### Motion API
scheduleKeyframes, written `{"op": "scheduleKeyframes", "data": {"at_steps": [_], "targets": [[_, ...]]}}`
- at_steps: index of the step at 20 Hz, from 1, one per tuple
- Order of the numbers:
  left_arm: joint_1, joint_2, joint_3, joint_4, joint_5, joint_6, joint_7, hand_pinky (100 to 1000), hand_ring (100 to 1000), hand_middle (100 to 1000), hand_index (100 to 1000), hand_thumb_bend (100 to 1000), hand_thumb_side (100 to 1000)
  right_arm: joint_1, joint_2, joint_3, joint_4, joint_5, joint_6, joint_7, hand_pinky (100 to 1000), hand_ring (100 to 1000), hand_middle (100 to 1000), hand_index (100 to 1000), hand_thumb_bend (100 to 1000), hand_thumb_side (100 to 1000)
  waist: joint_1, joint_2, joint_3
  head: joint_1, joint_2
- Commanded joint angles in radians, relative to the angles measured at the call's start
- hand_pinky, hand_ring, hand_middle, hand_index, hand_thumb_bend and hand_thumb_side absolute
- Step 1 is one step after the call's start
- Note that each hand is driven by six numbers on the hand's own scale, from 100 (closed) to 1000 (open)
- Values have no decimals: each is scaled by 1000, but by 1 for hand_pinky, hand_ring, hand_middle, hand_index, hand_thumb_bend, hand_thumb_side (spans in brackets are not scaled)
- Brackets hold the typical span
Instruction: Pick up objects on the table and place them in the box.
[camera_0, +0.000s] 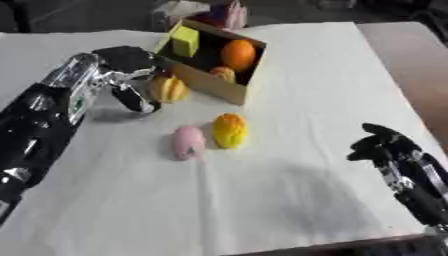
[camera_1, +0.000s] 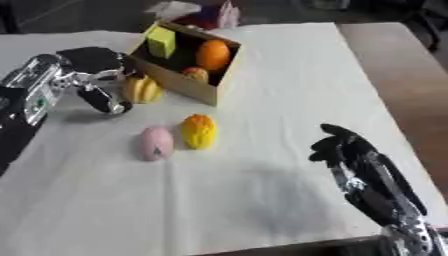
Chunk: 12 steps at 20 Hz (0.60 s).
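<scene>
L hand (camera_0: 129, 75) is up at the far left of the table (camera_0: 306, 90), just beside the near-left corner of the box (camera_0: 214, 82). Its fingers (camera_0: 136, 99) curl down toward the cloth, next to a yellow-orange ribbed fruit (camera_0: 169, 89), pumpkin- or banana-like. The fruit sits btwn the hand and the box wall, close against the box. Can't tell whether the fingers actually grip it or only lie alongside; the thumb side is hidden. L forearm, silver and black, runs back to the lower-left edge.

R hand (camera_1: 343, 145) hovers low at the near right, well apart from all the objects. Its fingers are mostly open w/ nothing in them. R forearm leads off toward the lower-right corner.

Box: open cardboard, tilted w/ its opening facing the camera, at the far centre of the table. Inside it: a yellow-green cube (camera_0: 185, 41) at the left, an orange (camera_0: 238, 54) to the right of it, and a smaller yellow-red fruit (camera_0: 224, 73) low at the front, just under the orange.

Still on the cloth, near the middle: a yellow-orange fruit (camera_0: 229, 130), mango-like, and a pink rounded object (camera_0: 187, 142) just beside it on its left, the two nearly touching. Both lie in front of the box, apart from it and from both hands.

Table is covered w/ a white cloth; a bare brown strip shows along the right side. Some pink and white items (camera_0: 229, 12) sit behind the box, too blurred to make out.
</scene>
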Motion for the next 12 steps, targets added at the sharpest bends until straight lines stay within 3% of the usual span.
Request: {"op": "scheduleKeyframes", "data": {"at_steps": [1, 7, 12], "targets": [[-12, 7, 19, 21, -19, 3, 24, 731, 636, 627, 766, 271, 308, -11, -4, -3, -16, -6, -2, 2, 699, 626, 631, 882, 100, 583, -1, -11, -1, 1, -4], [-9, 29, 26, -13, 13, -3, 96, 601, 451, 414, 569, 198, 267, -12, -5, -6, -15, -3, -1, -1, 699, 625, 631, 882, 100, 583, 2, -11, 1, -6, -3], [-19, 106, 10, -179, 125, -19, 52, 598, 430, 387, 542, 180, 259, -7, -12, -12, -13, 3, -1, -7, 699, 625, 630, 882, 100, 585, 11, -15, 11, -16, 1]]}}
